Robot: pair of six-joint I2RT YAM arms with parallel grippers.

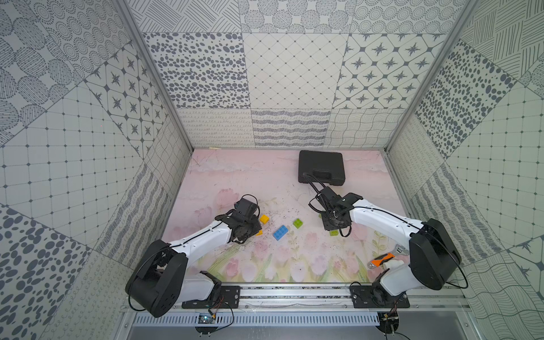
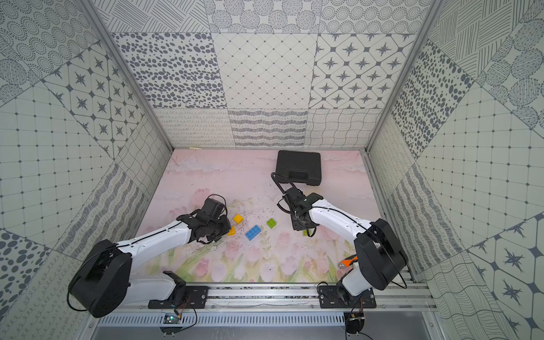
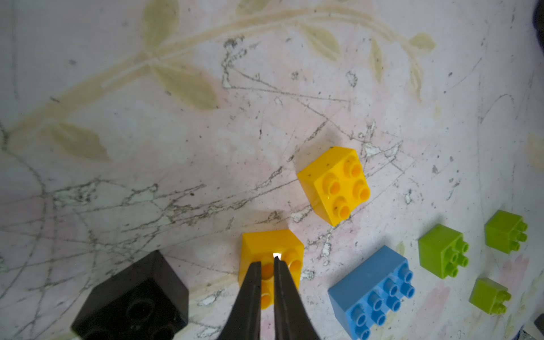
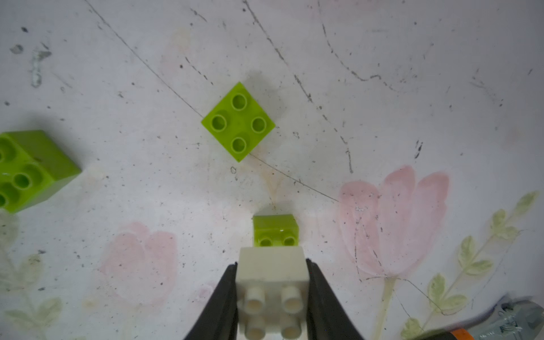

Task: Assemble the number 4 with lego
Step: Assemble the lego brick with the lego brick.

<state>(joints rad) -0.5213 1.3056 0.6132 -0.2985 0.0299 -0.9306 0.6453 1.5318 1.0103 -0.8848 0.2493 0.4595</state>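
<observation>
Right claw (image 4: 271, 263) clenched on white brick (image 4: 270, 275), lime brick (image 4: 275, 229) just ahead | left claw (image 3: 266, 262) pinching studs of yellow brick (image 3: 270, 244) on table (image 3: 176, 147) | left arm (image 1: 200, 238), right arm (image 1: 379, 220) reach forward, wrists pitched down | blue brick (image 1: 280, 233) between them

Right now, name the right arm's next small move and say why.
Probably carry the white brick over the nearest green brick: the right gripper is shut on the white one, and that green brick lies free just ahead of it.
</observation>
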